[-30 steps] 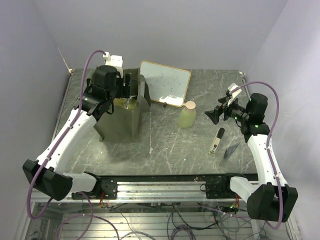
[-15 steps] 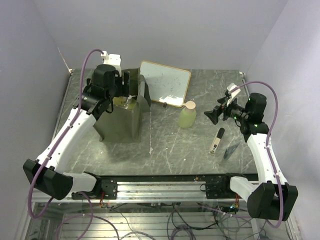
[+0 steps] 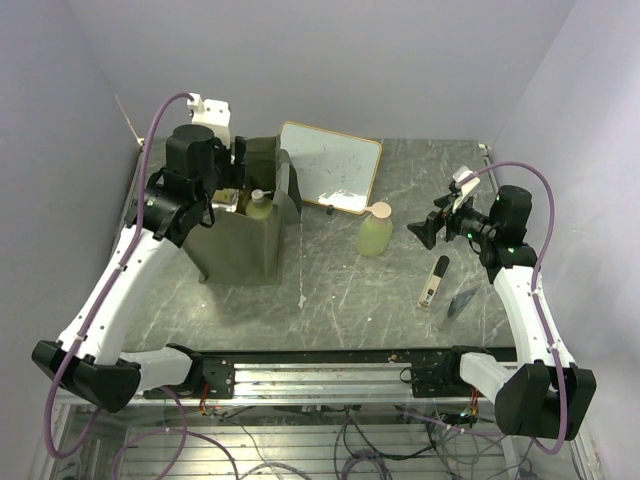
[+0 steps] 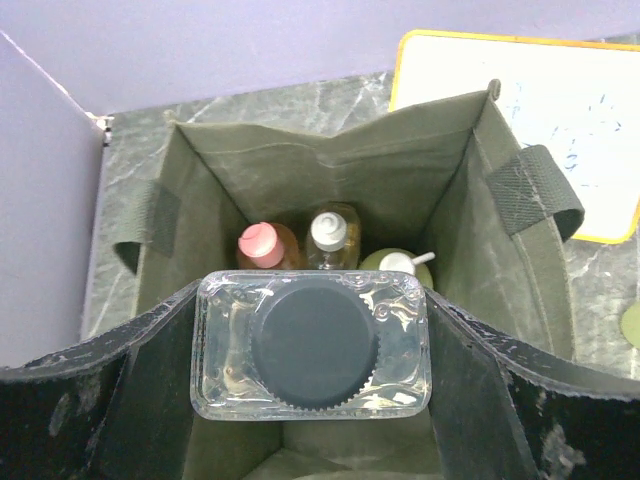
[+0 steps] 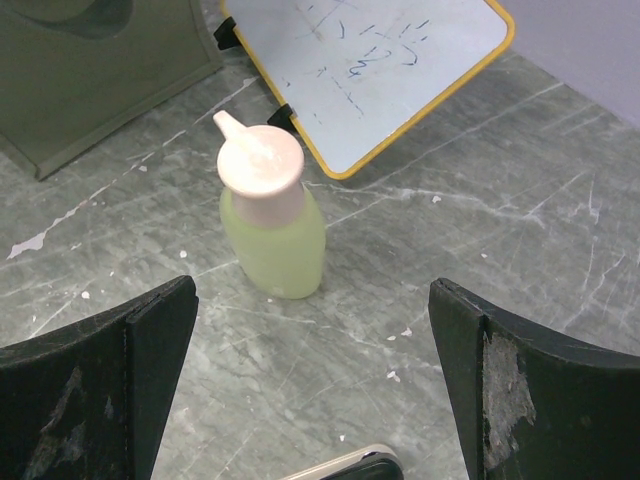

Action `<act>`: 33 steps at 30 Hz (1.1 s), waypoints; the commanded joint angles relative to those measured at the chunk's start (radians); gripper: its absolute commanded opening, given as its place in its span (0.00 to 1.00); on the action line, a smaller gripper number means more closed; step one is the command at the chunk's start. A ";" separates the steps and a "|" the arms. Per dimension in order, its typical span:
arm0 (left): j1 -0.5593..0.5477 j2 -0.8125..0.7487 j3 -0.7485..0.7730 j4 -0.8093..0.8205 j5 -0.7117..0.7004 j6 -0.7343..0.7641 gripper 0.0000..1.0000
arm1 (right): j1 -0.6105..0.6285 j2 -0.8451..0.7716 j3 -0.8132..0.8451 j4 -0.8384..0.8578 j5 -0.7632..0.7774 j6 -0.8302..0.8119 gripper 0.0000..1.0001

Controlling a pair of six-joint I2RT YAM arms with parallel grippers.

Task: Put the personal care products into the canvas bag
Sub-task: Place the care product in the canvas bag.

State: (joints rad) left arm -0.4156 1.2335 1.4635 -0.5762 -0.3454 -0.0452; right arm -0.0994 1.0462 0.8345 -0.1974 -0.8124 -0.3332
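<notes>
The left gripper (image 3: 242, 165) is hanging over the open mouth of the canvas bag (image 4: 330, 170), its jaws standing wide and pressing on both sides of a clear bottle with a black cap (image 4: 313, 345). Directly below, an orange bottle with a pink cap (image 4: 262, 243), an amber pump bottle (image 4: 330, 235) and a yellow-green pump bottle (image 4: 398, 262) are standing together on the bag's floor. The right gripper (image 5: 312, 300) is hovering with jaws fully apart and holding nothing, facing a green bottle with a pink cap (image 5: 272, 240) that is standing on the table (image 5: 480, 200) ahead of its fingers, beside the whiteboard (image 5: 370, 70). A slim cream item with a black end (image 3: 433, 282) is lying near the right gripper.
</notes>
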 commanded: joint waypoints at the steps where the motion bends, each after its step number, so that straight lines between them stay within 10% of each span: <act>1: 0.018 -0.074 0.043 0.096 -0.071 0.061 0.07 | 0.009 -0.003 0.028 -0.002 -0.002 -0.008 1.00; 33: 0.172 -0.060 -0.049 0.169 0.073 -0.024 0.07 | 0.021 0.003 0.022 -0.002 -0.011 -0.007 1.00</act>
State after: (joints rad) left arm -0.2531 1.1912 1.3487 -0.5056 -0.2939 -0.0856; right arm -0.0872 1.0462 0.8345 -0.2016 -0.8135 -0.3340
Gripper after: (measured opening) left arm 0.839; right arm 0.996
